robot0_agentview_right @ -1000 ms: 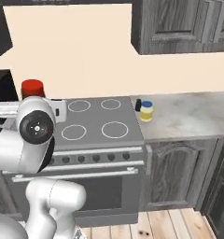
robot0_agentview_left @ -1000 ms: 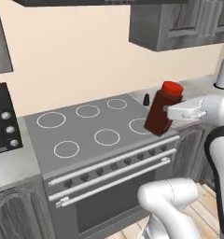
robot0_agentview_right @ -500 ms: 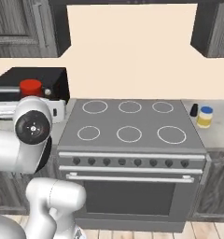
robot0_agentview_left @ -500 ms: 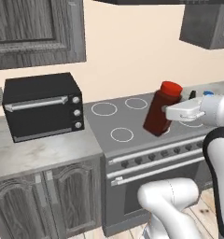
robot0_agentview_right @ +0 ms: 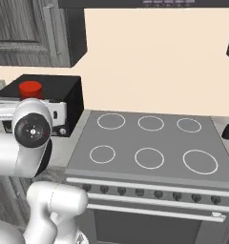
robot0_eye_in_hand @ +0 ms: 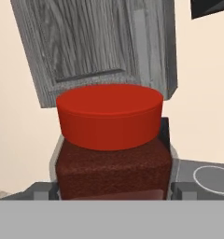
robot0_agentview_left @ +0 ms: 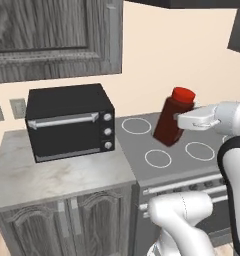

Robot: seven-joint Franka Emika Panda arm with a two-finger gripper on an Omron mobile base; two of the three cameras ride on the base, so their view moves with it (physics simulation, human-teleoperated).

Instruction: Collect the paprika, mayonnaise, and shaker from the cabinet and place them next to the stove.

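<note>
Paprika (robot0_agentview_left: 173,117) is clamped in the pincer (robot0_agentview_left: 184,121), jaws spread wide around the bottle's body, red cap up. In the left base view the bottle tilts a little, cap leaning toward the arm side, and hangs in the air over the left part of the stove (robot0_agentview_left: 179,155), well above the burner rings. In the hand view the paprika (robot0_eye_in_hand: 111,140) sits right between the pincer (robot0_eye_in_hand: 114,189) tips, cap uppermost, so there's no offset: the long axis runs roughly up and down, across the jaws.

Relation that matters now is bottle to drop spot. The surface (robot0_agentview_left: 57,175) left of the stove carries the black toaster oven (robot0_agentview_left: 69,120); bare surface lies in front of and beside it. In the right base view the shaker (robot0_agentview_right: 226,131) stands at the stove's far right edge, well apart from the held bottle.

Judgement: carry step, paprika not yet set down; next move needs lowering upright beside the stove.
</note>
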